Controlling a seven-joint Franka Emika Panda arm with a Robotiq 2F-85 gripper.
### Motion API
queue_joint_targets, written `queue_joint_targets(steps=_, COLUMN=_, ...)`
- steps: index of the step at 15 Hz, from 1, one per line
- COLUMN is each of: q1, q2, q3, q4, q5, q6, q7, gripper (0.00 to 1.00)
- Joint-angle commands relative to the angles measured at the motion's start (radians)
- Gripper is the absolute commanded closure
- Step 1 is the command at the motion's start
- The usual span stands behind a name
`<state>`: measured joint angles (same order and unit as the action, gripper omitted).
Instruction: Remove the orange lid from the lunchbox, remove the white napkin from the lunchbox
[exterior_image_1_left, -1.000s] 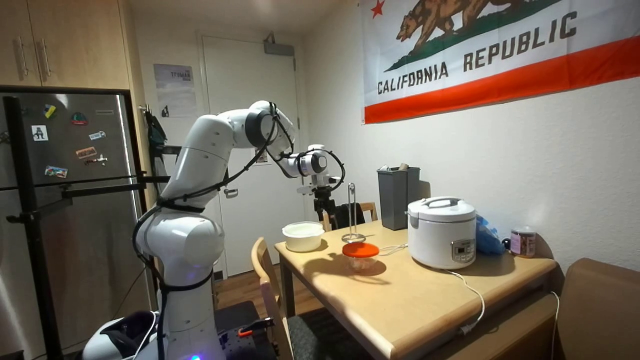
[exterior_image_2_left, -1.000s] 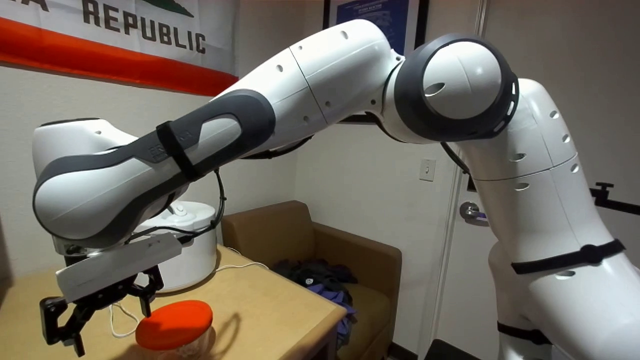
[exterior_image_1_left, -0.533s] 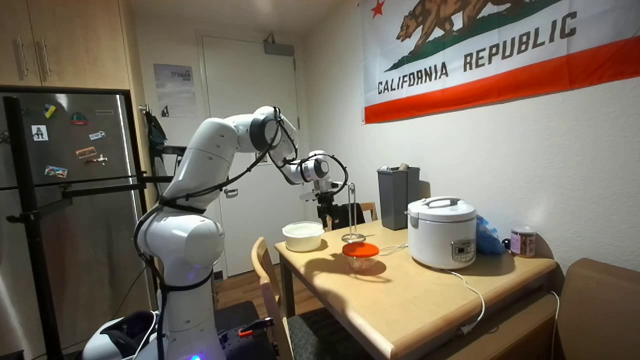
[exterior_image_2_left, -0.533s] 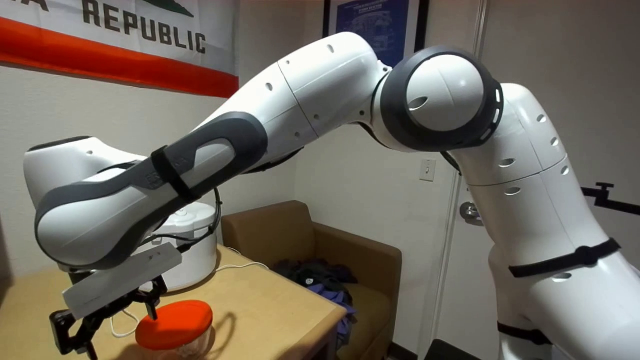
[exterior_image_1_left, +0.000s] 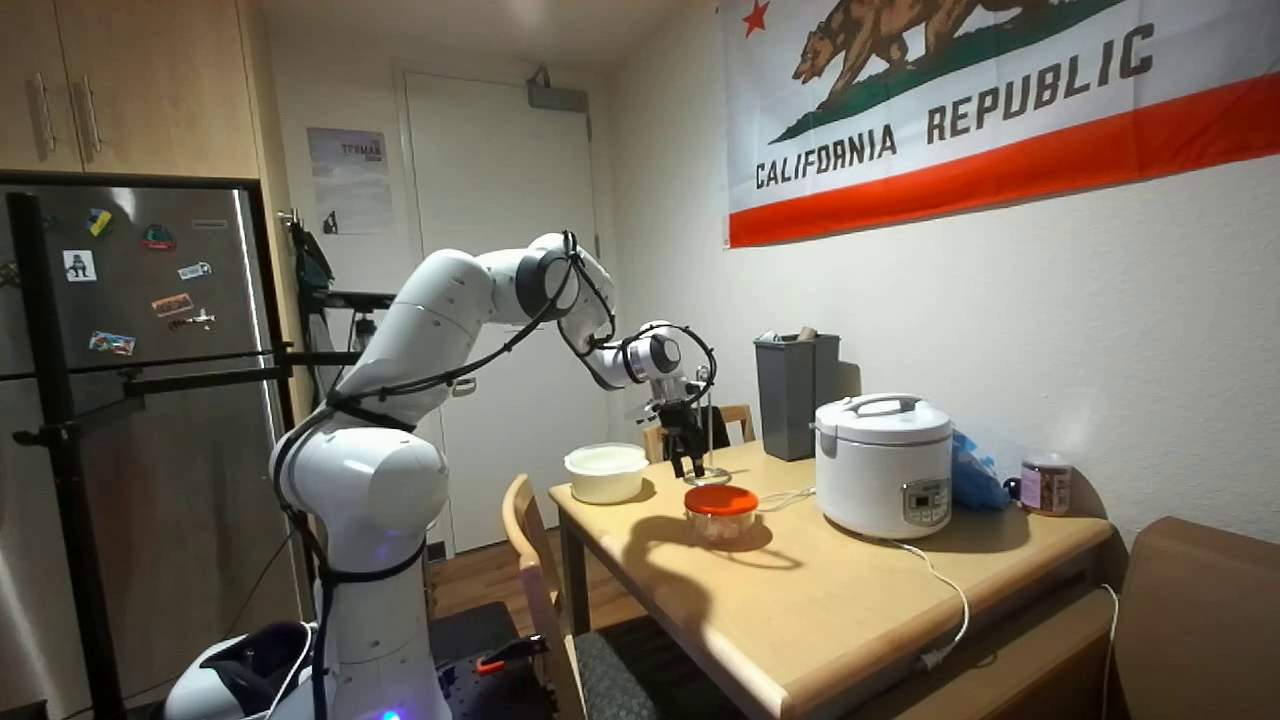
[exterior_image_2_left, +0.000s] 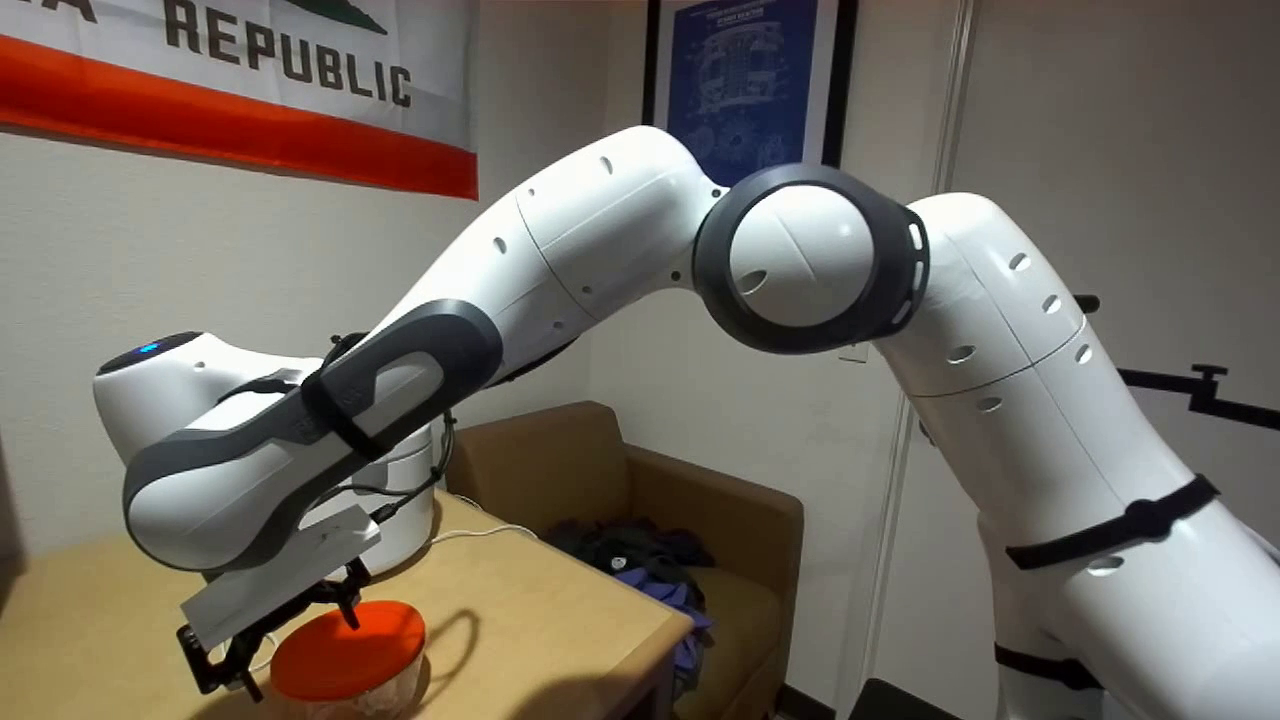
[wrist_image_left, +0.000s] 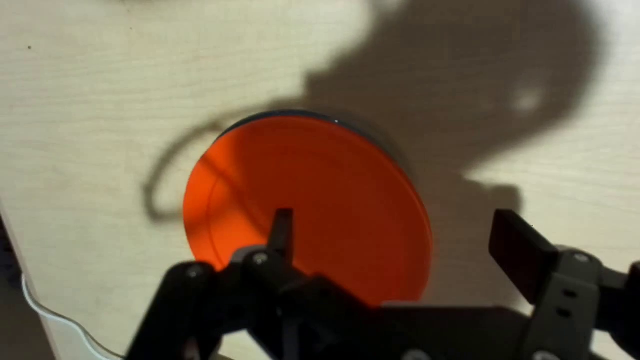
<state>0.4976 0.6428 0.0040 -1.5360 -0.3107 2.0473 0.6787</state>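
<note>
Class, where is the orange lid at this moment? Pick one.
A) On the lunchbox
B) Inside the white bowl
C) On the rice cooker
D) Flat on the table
A: in both exterior views the orange lid sits on top of the lunchbox, whose see-through wall shows below it.

Pale walls (exterior_image_1_left: 1000, 330), California flag (exterior_image_1_left: 1000, 115) hung high. White door (exterior_image_1_left: 500, 170) closed; steel fridge (exterior_image_1_left: 190, 460) below wood cabinets (exterior_image_1_left: 160, 90). Wood floor (exterior_image_1_left: 480, 575). Light-wood table (exterior_image_1_left: 830, 610), shadows (exterior_image_1_left: 665, 560) across it; wooden chair (exterior_image_1_left: 640, 670) alongside. Brown armchair (exterior_image_2_left: 720, 520) bearing heaped cloth (exterior_image_2_left: 650, 560); framed blue poster (exterior_image_2_left: 745, 90) on wall.
</note>
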Motion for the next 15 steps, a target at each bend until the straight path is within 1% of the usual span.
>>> queue_joint_targets(steps=1, q1=0.002, q2=0.039, q3=-0.003, q4=0.066, q5=-0.016, q6=-0.065, q7=0.039, gripper=0.00)
queue_joint_targets(steps=8, q1=0.001, q2=0.094, q3=-0.003, q4=0.106, q5=-0.007, q6=-0.099, q7=0.047, gripper=0.00)
queue_joint_targets(steps=9, q1=0.001, q2=0.098, q3=-0.004, q4=0.109, q5=-0.008, q6=-0.101, q7=0.047, gripper=0.07)
queue_joint_targets(steps=10, q1=0.002, q2=0.101, q3=-0.004, q4=0.113, q5=-0.008, q6=-0.103, q7=0.047, gripper=0.24)
queue_joint_targets(steps=11, q1=0.002, q2=0.104, q3=-0.005, q4=0.117, q5=-0.008, q6=-0.105, q7=0.047, gripper=0.30)
queue_joint_targets(steps=12, q1=0.003, q2=0.106, q3=-0.005, q4=0.120, q5=-0.009, q6=-0.107, q7=0.047, gripper=0.31)
queue_joint_targets(steps=15, q1=0.007, q2=0.099, q3=-0.008, q4=0.119, q5=-0.014, q6=-0.106, q7=0.051, gripper=0.55)
